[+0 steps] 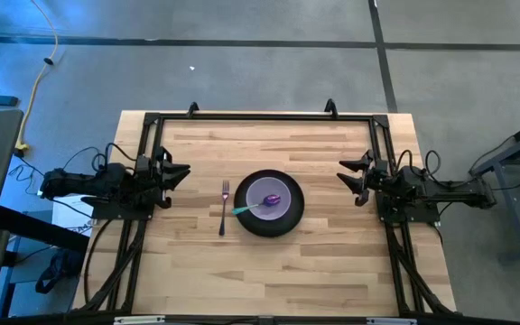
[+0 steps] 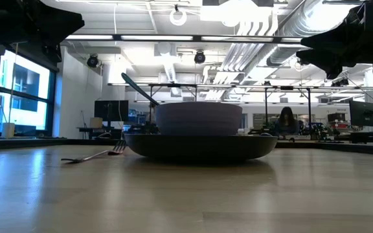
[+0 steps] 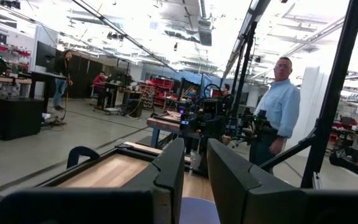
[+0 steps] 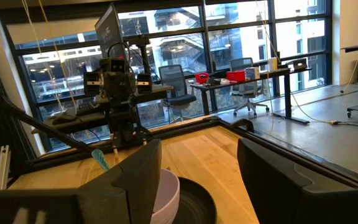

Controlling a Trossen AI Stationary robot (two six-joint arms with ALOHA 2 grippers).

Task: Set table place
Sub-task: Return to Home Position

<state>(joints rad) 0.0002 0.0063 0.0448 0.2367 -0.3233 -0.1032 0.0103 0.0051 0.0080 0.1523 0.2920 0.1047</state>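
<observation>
We see spoon [image 1: 253, 206] in bowl [image 1: 270, 192] on plate [image 1: 270, 224], fork [image 1: 224, 206] at nine o'clock; left tool [image 3: 196, 148] narrow, right tool [image 4: 199, 148] wide.

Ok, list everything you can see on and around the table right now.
table: one, pale wood with black frame, under both arms
plate: one, dark grey, middle of the table
bowl: one, lavender, on the plate
spoon: one, purple head and teal-blue handle, head in the bowl, handle out over the rim toward the fork
fork: one, metallic, flat on the table to the left of the plate, not touching it
people: several, one in a light blue shirt standing in the room beyond the table
left gripper: one, dark, open and empty, at the table's left edge
right gripper: one, dark, open and empty, at the table's right edge
</observation>
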